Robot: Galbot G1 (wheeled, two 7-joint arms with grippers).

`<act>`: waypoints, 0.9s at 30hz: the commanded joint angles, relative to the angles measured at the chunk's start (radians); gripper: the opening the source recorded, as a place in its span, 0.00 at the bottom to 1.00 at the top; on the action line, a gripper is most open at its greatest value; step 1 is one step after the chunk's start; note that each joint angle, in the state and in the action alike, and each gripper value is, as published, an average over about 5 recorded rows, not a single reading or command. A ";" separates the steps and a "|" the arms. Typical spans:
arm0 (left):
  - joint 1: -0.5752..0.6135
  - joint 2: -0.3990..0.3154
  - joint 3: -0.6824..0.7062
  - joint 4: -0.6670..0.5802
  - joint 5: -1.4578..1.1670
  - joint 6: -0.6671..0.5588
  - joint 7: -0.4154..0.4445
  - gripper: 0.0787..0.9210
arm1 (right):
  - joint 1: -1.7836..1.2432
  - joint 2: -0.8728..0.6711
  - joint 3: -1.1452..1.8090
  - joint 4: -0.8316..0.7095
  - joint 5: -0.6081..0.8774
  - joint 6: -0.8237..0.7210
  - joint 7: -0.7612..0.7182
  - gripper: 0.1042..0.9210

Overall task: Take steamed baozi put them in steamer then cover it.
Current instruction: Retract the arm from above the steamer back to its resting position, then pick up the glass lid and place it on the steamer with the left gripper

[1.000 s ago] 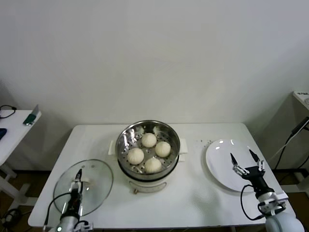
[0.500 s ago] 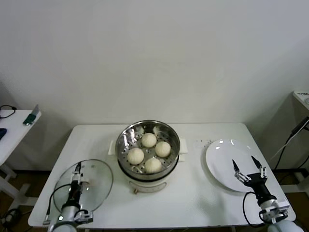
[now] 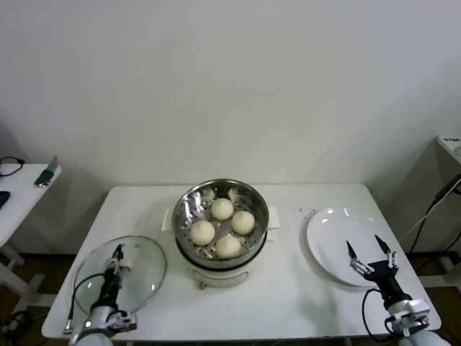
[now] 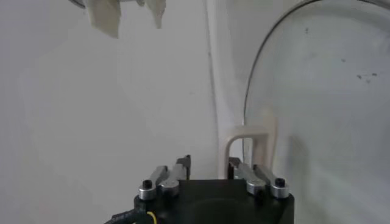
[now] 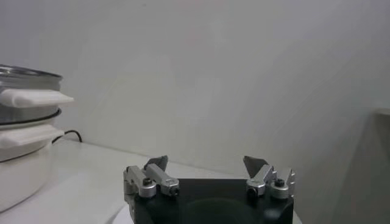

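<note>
Four steamed baozi (image 3: 222, 209) lie in the steamer (image 3: 186, 205), a shiny perforated basket on a white pot at the table's middle. It stands uncovered and also shows in the right wrist view (image 5: 24, 82). The round glass lid (image 3: 144, 285) lies front left on the table. My left gripper (image 3: 117, 252) is over it, at its cream arched handle (image 4: 250, 131). In the left wrist view my left gripper (image 4: 208, 163) has that handle's bar between its fingers. My right gripper (image 3: 369, 249) is open and empty over the white plate (image 3: 328, 234), as the right wrist view (image 5: 206, 162) shows.
The plate is bare and lies at the right of the table (image 3: 288, 288). A low side table (image 3: 21, 180) with a teal object stands at far left. A shelf edge (image 3: 450, 143) and a cable are at far right.
My right gripper has stayed over the plate, still open. My left gripper has edged forward over the lid, and the lid has shifted slightly left and away.
</note>
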 commanded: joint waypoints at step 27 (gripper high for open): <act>0.043 0.485 0.182 -0.648 -0.451 0.601 0.048 0.09 | 0.164 -0.053 -0.089 -0.059 -0.048 -0.023 0.014 0.88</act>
